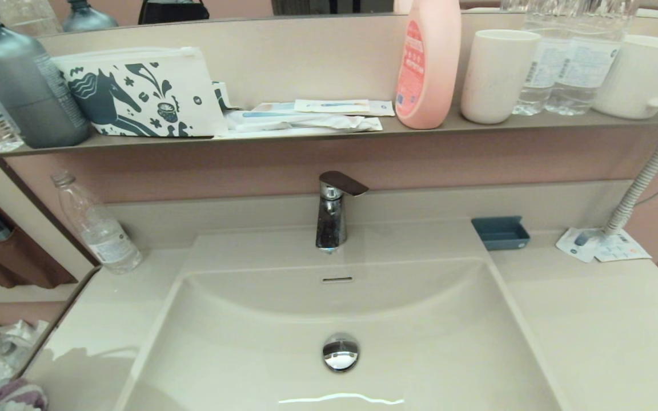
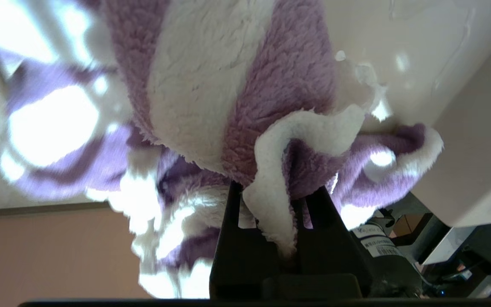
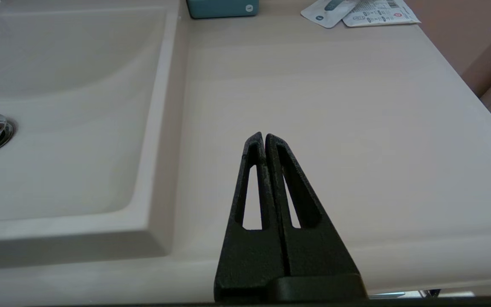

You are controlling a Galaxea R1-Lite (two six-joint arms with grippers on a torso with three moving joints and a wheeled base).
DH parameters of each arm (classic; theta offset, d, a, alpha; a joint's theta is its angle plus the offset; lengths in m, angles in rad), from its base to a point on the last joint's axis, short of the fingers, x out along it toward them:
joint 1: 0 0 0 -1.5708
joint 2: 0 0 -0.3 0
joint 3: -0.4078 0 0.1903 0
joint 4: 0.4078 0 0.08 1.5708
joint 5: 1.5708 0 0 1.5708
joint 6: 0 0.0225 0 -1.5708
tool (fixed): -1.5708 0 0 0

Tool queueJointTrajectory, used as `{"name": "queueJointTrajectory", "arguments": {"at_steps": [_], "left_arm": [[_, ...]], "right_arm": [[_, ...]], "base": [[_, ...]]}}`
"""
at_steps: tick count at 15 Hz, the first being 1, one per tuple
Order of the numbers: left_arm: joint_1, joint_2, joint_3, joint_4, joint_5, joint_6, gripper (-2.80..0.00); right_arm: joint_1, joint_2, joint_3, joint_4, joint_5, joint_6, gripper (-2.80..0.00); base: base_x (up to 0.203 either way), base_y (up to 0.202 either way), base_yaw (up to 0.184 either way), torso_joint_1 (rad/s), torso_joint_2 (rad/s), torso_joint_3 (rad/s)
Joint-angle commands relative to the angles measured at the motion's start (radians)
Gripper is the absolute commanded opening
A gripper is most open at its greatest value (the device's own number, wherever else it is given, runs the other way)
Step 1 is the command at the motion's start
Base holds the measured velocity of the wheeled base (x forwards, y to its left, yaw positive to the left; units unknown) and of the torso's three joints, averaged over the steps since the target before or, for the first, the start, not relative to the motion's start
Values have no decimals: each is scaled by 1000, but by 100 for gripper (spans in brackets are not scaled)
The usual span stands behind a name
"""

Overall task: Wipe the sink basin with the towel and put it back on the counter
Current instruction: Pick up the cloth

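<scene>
The cream sink basin (image 1: 249,342) fills the middle of the head view, with its chrome drain plug (image 1: 340,352) and overflow slot (image 1: 337,279). The purple and white striped towel (image 2: 211,85) bunches in front of my left gripper (image 2: 277,187), which is shut on a fold of it. In the head view only a bit of the towel (image 1: 20,397) shows at the bottom left corner, off the basin's left side. My right gripper (image 3: 264,135) is shut and empty, low over the counter (image 3: 356,128) to the right of the basin (image 3: 58,128).
A chrome faucet (image 1: 333,214) stands behind the basin. A blue soap dish (image 1: 500,233) and paper packets (image 1: 600,245) lie at the counter's back right, a plastic bottle (image 1: 97,225) at back left. The shelf (image 1: 329,137) above carries bottles, cups and a horse-print pouch (image 1: 140,94).
</scene>
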Motion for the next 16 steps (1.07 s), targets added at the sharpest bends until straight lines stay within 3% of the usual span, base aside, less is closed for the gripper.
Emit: {"name": "queueJointTrajectory", "arguments": {"at_steps": [1, 3, 9, 16], "left_arm": [[13, -75, -3, 18, 21, 5, -280], [16, -141, -12, 40, 70, 5, -280], [46, -469, -45, 145, 84, 6, -280], [10, -727, -335, 602, 43, 4, -280]], "right_arm": [[0, 1, 0, 0, 0, 0, -280], [0, 1, 0, 0, 0, 1, -280], [0, 1, 0, 0, 0, 0, -280], [0, 1, 0, 0, 0, 0, -280]], "base": [[0, 0, 0, 0, 0, 0], [0, 0, 0, 0, 0, 0], [0, 0, 0, 0, 0, 0], [0, 0, 0, 0, 0, 0]]}}
